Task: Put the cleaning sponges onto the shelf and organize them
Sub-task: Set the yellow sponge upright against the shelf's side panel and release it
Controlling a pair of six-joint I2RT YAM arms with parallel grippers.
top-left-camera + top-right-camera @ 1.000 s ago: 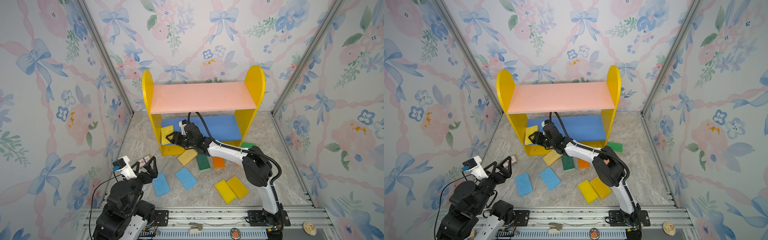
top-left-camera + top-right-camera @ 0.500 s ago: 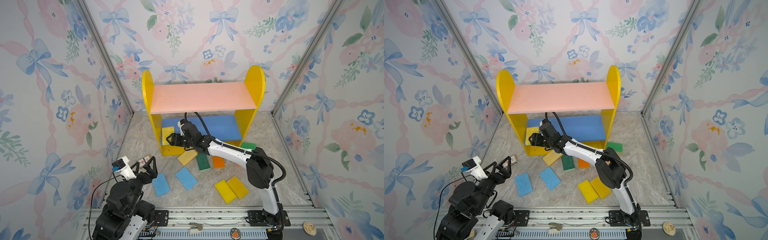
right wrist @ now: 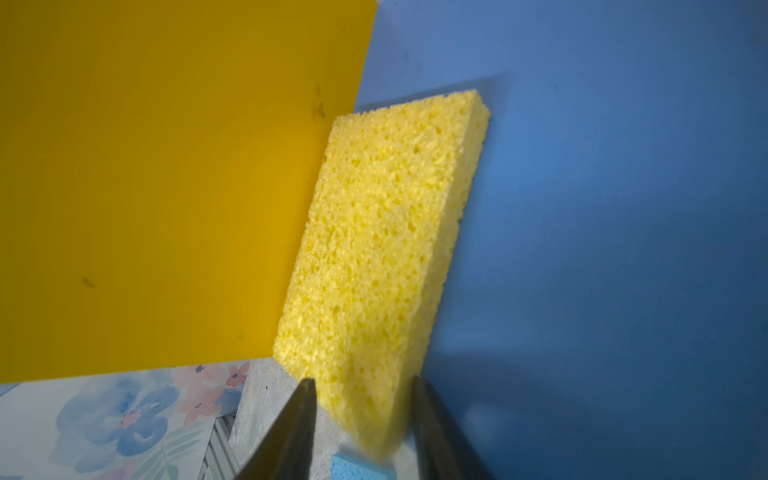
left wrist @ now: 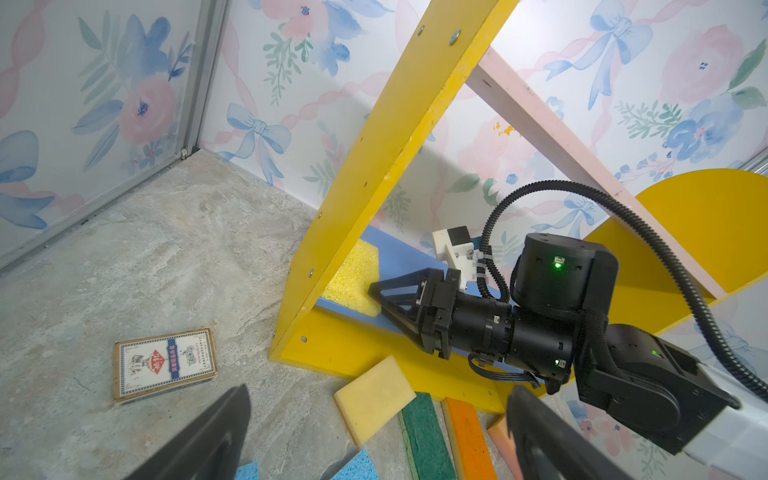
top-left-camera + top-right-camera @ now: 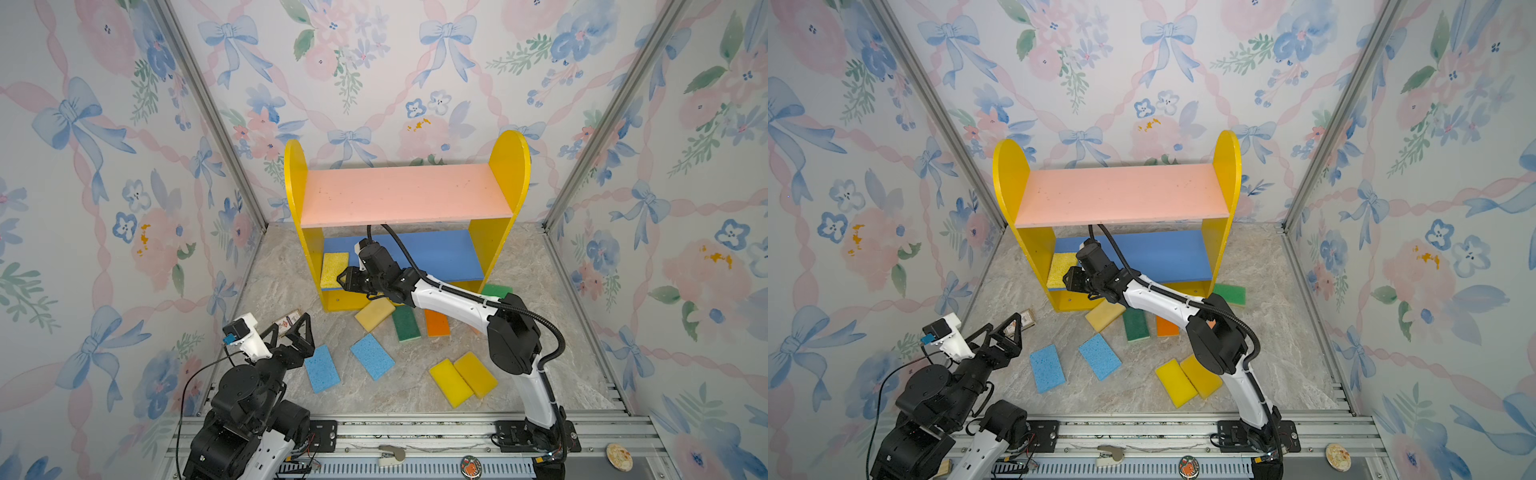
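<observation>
The shelf (image 5: 405, 193) stands at the back wall. A porous yellow sponge (image 5: 333, 269) (image 3: 386, 232) leans against the left side panel, on the blue lower board (image 5: 436, 253). My right gripper (image 5: 343, 279) (image 3: 362, 380) straddles its near end, jaws narrow, with a sliver of gap at one finger. On the floor lie pale yellow (image 5: 375, 313), dark green (image 5: 406, 323), orange (image 5: 436, 322), two light blue (image 5: 322, 368), two yellow (image 5: 451, 382) and one green sponge (image 5: 496, 289). My left gripper (image 5: 286, 328) (image 4: 379, 390) hangs open and empty at front left.
A small printed card box (image 5: 288, 320) (image 4: 165, 365) lies on the floor just beyond the left gripper. Papered walls close in on three sides. The metal rail (image 5: 415, 432) runs along the front edge, and the right arm spans from there to the shelf.
The right gripper has shifted a little left along the lower board to the yellow sponge's end, and its jaws have narrowed. The left arm has not moved.
</observation>
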